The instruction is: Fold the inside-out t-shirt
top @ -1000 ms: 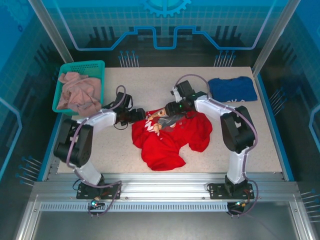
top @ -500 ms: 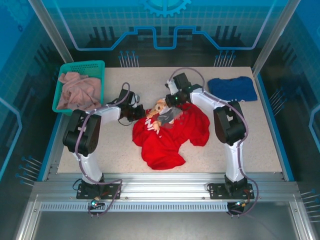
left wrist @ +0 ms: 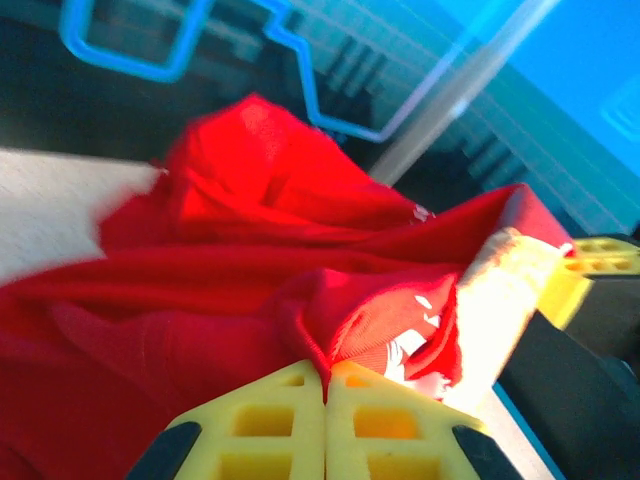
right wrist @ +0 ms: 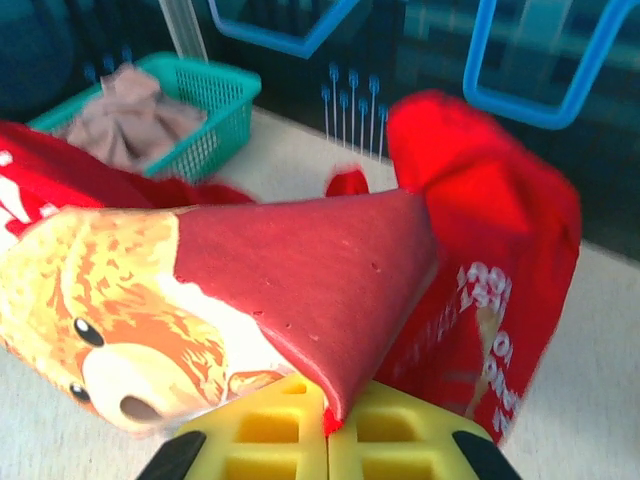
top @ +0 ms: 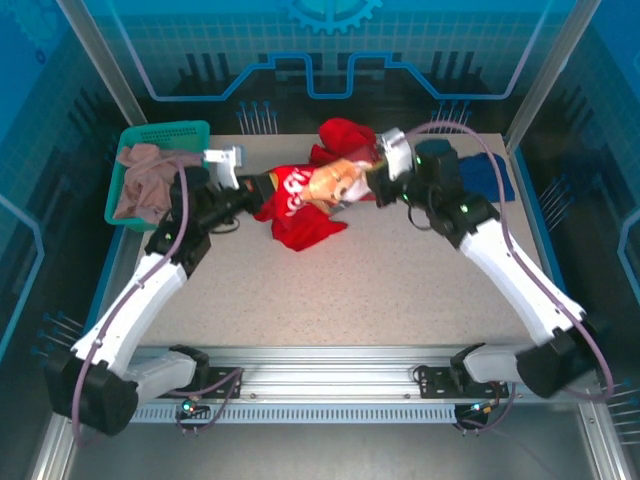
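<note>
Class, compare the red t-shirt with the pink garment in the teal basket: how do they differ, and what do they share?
The red t-shirt is gripped by the left end effector and the right end effector; the pink garment lies untouched in the basket. The red t-shirt carries a printed picture; the pink garment looks plain. Both are crumpled, not folded.
</note>
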Motion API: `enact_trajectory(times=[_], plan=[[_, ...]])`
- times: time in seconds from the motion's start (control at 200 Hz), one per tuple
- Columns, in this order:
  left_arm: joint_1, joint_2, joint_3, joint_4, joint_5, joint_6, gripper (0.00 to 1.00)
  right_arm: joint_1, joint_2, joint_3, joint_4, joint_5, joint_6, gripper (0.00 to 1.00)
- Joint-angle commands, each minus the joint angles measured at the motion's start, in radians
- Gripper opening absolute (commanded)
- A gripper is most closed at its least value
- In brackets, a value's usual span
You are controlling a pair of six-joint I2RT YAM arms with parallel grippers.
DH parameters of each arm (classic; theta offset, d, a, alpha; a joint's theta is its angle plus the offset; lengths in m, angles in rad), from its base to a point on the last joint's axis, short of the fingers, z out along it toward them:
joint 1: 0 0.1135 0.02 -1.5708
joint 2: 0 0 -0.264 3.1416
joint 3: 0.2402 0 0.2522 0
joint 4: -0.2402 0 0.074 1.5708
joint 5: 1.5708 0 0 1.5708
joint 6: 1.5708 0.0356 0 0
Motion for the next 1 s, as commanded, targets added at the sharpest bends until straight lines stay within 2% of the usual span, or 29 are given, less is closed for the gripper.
enact_trajectory(times=[0.0,0.065,0.13,0.26,0.365,0.42,0.495,0.59,0.69,0.83,0.92,0.995], plan=[[-0.092,-0.009,-0.172,-0.095,0.014,0.041,0.09,0.011,-0.071,-0.255,-0.022,0.100,0.076,0.22],[-0.153,-0.014,-0.244,-0.131,0.009,0.044,0.24,0.018,-0.129,-0.382,-0.027,0.111,0.134,0.37],[-0.195,-0.008,-0.300,-0.150,0.011,0.038,0.35,0.032,-0.164,-0.467,-0.022,0.095,0.175,0.46],[-0.232,-0.001,-0.345,-0.170,-0.002,0.016,0.49,0.105,-0.159,-0.505,0.043,0.067,0.206,0.54],[-0.230,-0.001,-0.321,-0.220,-0.142,-0.008,0.57,0.174,-0.040,-0.451,0.103,0.058,0.208,0.56],[-0.230,0.017,-0.299,-0.238,-0.177,-0.012,0.61,0.197,0.046,-0.397,0.091,0.077,0.207,0.57],[-0.230,0.064,-0.286,-0.221,-0.179,-0.024,0.63,0.203,0.141,-0.339,0.079,0.124,0.224,0.58],[-0.229,0.138,-0.254,-0.284,-0.288,-0.088,0.64,0.177,0.241,-0.278,0.082,0.134,0.228,0.58],[-0.229,0.187,-0.252,-0.299,-0.329,-0.120,0.65,0.148,0.340,-0.214,0.038,0.175,0.213,0.59],[-0.223,0.285,-0.228,-0.244,-0.306,-0.130,0.67,0.073,0.461,-0.163,0.018,0.174,0.190,0.59],[-0.224,0.352,-0.200,-0.173,-0.263,-0.137,0.62,0.051,0.536,-0.120,0.012,0.175,0.165,0.58],[-0.223,0.405,-0.179,-0.140,-0.247,-0.136,0.53,0.049,0.585,-0.088,-0.006,0.167,0.151,0.50]])
